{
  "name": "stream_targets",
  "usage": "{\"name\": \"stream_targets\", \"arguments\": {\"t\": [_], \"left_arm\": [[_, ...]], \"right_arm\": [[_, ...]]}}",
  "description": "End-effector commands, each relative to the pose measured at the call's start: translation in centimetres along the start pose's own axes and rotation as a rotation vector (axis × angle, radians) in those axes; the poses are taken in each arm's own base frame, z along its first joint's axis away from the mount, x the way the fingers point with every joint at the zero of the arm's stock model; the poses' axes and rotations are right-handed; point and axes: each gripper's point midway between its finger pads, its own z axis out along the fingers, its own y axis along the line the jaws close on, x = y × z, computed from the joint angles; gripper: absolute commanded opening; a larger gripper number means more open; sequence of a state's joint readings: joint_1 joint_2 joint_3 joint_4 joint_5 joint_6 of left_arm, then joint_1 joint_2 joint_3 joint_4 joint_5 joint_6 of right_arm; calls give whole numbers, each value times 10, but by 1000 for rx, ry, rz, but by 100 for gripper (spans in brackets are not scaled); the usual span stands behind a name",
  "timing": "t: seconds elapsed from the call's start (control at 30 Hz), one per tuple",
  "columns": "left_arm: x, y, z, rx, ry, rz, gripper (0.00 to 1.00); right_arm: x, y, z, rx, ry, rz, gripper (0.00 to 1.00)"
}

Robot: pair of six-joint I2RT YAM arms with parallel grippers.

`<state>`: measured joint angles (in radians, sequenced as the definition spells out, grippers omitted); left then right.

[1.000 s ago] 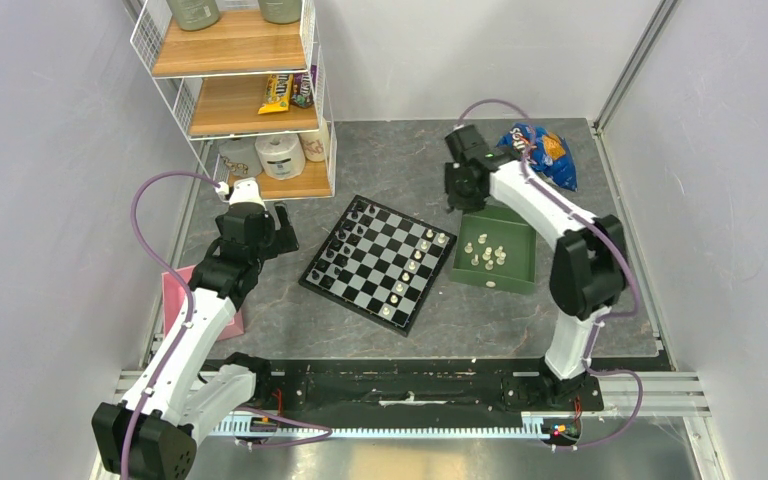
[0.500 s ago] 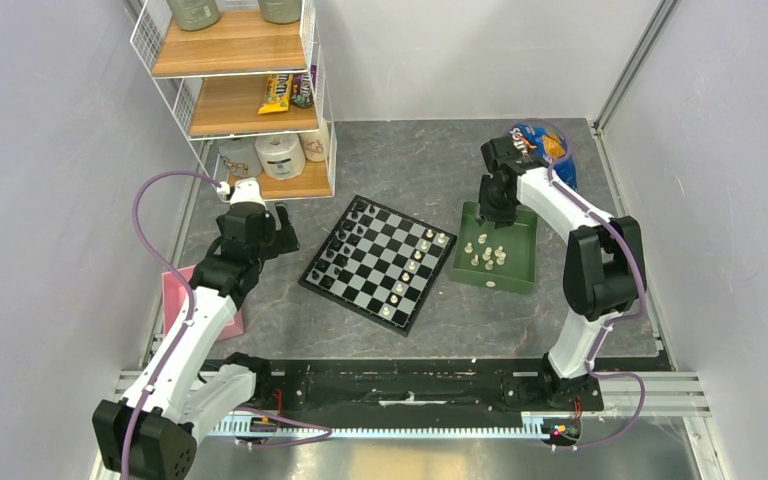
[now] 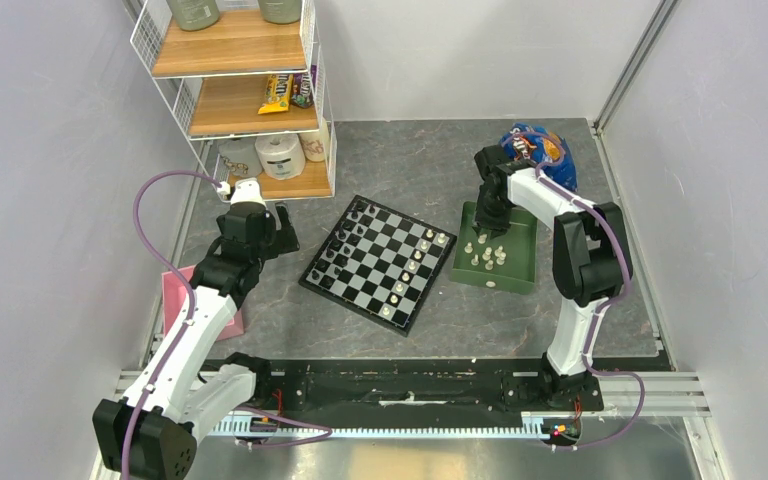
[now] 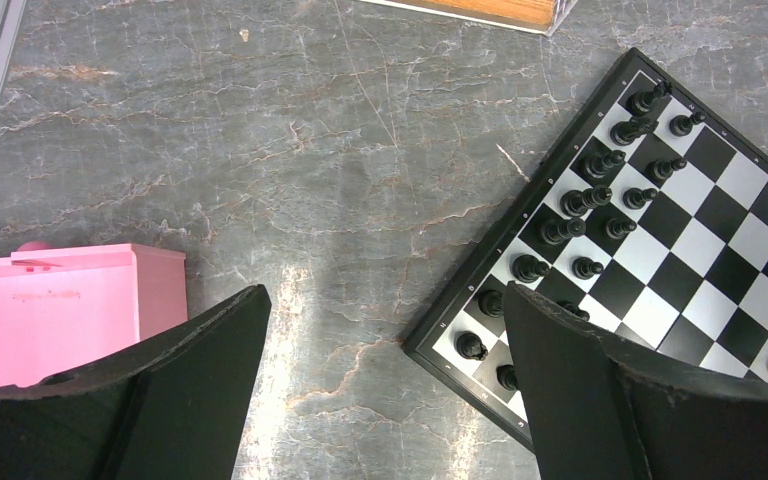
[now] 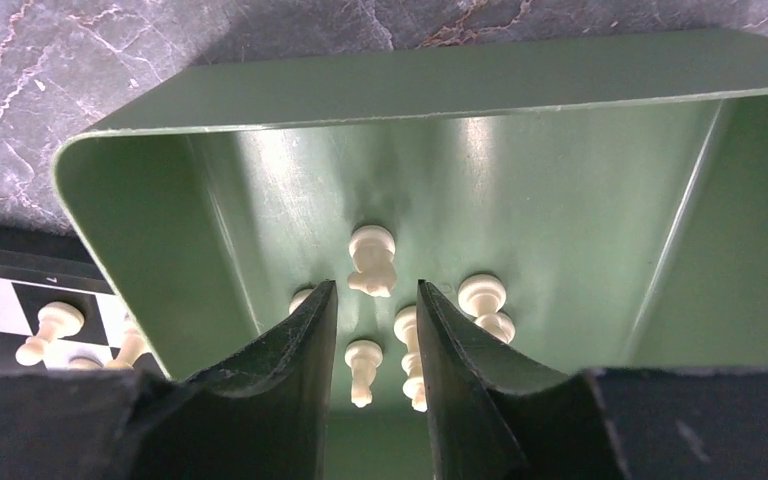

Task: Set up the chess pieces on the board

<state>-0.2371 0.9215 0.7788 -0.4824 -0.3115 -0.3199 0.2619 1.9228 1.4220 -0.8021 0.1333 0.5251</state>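
Chess pieces (image 5: 371, 256) half-hidden behind right claw (image 5: 374, 296)

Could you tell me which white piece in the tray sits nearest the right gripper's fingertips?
The chess piece centred just beyond the tips of the right gripper; the rest sit lower or off to the sides.

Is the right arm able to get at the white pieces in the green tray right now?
Probably yes. The right gripper hangs just above the open tray, jaws partly apart, with the white pieces right below and nothing covering them.
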Motion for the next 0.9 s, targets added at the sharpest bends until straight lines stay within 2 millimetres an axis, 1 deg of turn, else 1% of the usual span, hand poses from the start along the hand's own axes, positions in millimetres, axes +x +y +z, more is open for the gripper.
{"name": "stream_targets", "arguments": {"t": [0.0,0.47,0.87], "left_arm": [[-10,-2,-2,12,-26,2,94],[-11,-2,-3,14,-29,1,94],[-11,-2,-3,15,-32,1,94]], "right_arm": [[-11,4,1,7,-26,41,41],[-16,2,4,20,-47,26,26],[-19,1,-1,13,-67,1,3]]}}
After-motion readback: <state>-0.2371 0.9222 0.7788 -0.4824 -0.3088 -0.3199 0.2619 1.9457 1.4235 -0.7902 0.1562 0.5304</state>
